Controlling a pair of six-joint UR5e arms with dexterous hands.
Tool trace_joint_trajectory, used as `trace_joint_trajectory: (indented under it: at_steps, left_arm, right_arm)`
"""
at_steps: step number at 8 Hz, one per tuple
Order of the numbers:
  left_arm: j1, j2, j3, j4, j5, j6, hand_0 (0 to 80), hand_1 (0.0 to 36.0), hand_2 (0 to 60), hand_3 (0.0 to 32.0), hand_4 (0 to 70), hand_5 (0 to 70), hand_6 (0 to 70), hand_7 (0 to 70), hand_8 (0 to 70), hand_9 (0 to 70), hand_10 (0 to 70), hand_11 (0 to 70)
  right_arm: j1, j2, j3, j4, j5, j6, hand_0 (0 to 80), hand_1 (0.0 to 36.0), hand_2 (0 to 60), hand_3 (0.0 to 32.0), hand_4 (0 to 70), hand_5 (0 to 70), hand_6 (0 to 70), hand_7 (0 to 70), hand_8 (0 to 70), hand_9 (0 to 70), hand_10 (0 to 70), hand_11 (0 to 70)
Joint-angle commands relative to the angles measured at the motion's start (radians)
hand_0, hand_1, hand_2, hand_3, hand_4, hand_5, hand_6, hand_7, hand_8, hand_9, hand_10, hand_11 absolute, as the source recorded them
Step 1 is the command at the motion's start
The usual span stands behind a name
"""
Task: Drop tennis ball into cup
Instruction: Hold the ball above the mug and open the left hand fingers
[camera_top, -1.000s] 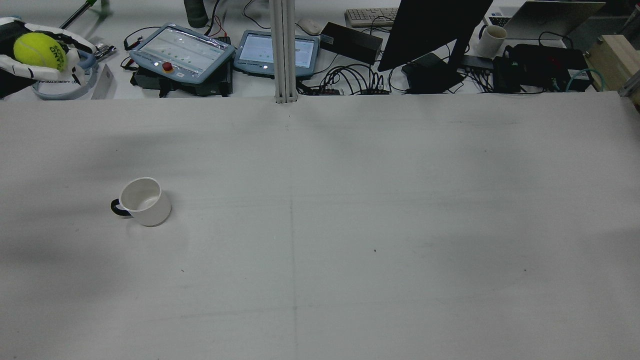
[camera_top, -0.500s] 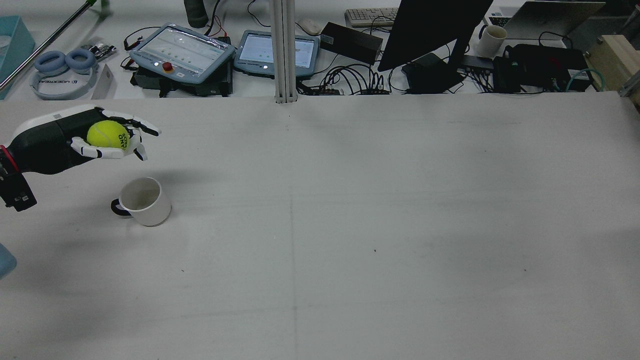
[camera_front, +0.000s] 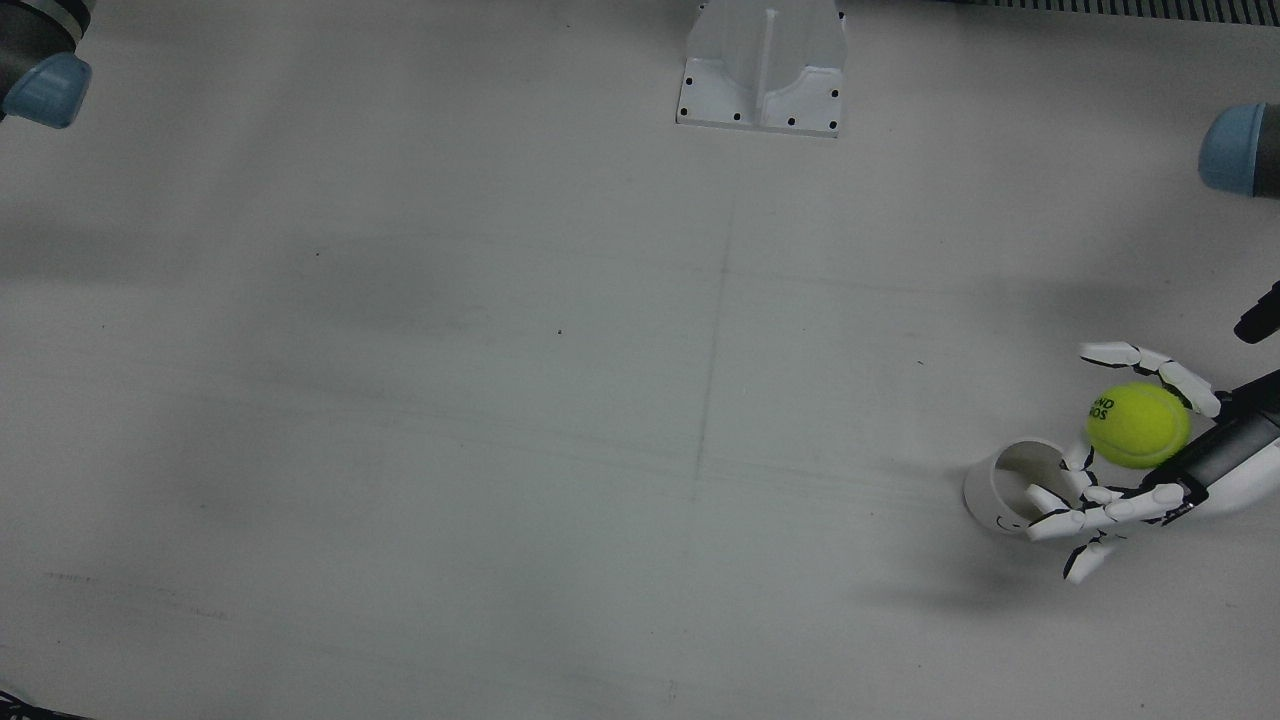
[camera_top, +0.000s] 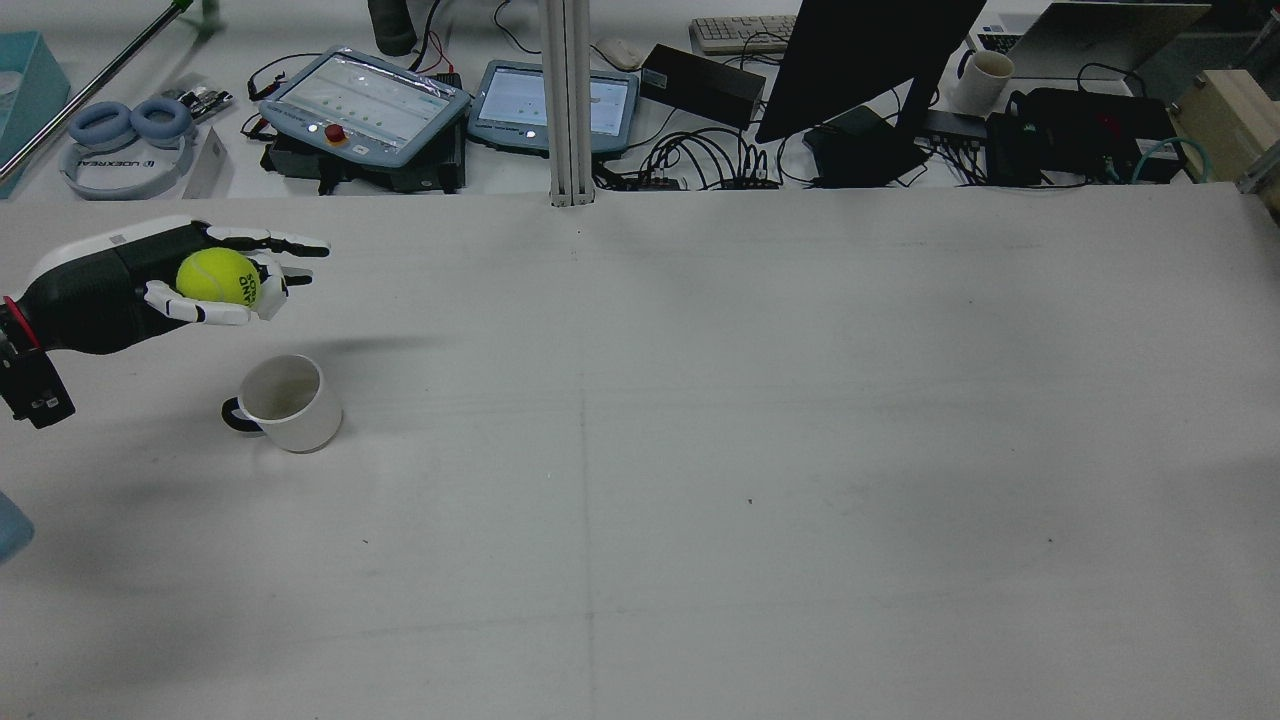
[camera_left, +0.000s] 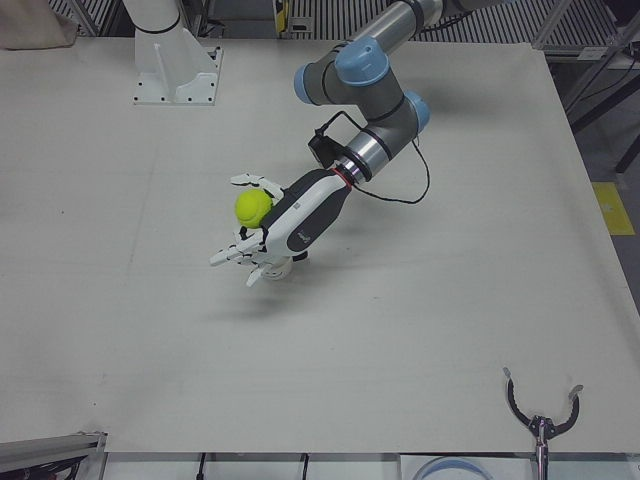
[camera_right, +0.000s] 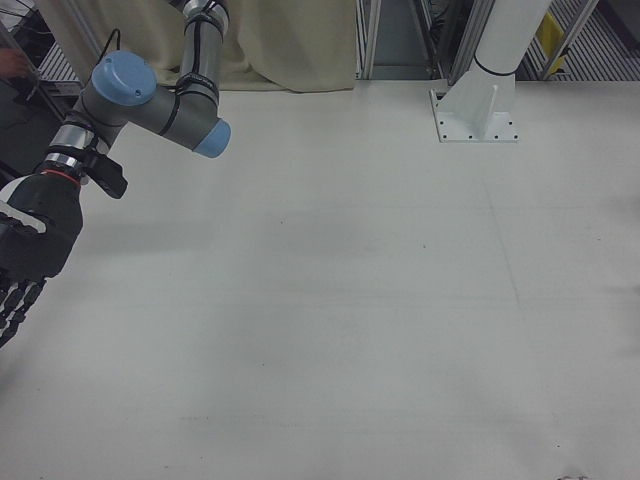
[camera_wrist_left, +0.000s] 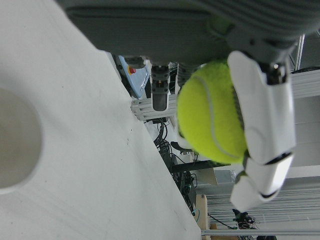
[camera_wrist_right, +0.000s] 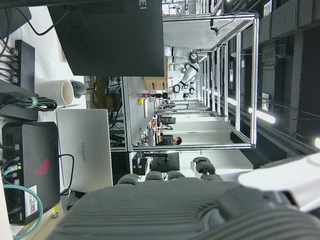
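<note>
Left hand (camera_top: 150, 285) cupping tennis ball (camera_top: 216, 277), raised at eleven o'clock of cup (camera_top: 290, 402) on bare table (camera_top: 700, 450). Right hand (camera_right: 25, 255) only in right-front view, fingers extended, empty.

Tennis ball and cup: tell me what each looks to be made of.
The tennis ball, held in the left hand: fuzzy yellow-green felt, matte, with a pale curved seam and dark printed lettering; presumably rubber underneath. The cup: smooth white body with a dark handle, with a small dark marking on its side, likely glazed ceramic, though plastic cannot be ruled out.
</note>
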Motion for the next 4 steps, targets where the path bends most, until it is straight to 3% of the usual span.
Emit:
trace_joint_trajectory:
  at_steps: [1,2,4]
  left_arm:
    - [0.0,0.018,-0.001,-0.024,0.0,0.0,47.3,19.0,21.4,0.0,18.4,1.9,4.0,25.4,0.1,3.6,0.0,0.0]
    - [0.002,0.018,-0.001,-0.025,0.0,0.0,47.4,19.9,20.8,0.0,16.6,0.5,1.0,25.5,0.0,3.7,0.0,0.0]
    - [0.0,0.018,-0.001,-0.028,0.001,-0.001,47.2,19.7,22.4,0.0,16.7,1.0,2.2,25.5,0.0,3.7,0.0,0.0]
  right_arm:
    - [0.0,0.0,0.0,0.001,0.0,0.0,0.0,0.0,0.0,0.0,0.0,0.0,0.0,0.0,0.0,0.0,0.0,0.0]
    - [0.0,0.0,0.0,0.001,0.0,0.0,0.0,0.0,0.0,0.0,0.0,0.0,0.0,0.0,0.0,0.0,0.0,0.0]
    - [0.0,0.0,0.0,0.001,0.0,0.0,0.0,0.0,0.0,0.0,0.0,0.0,0.0,0.0,0.0,0.0,0.0,0.0]
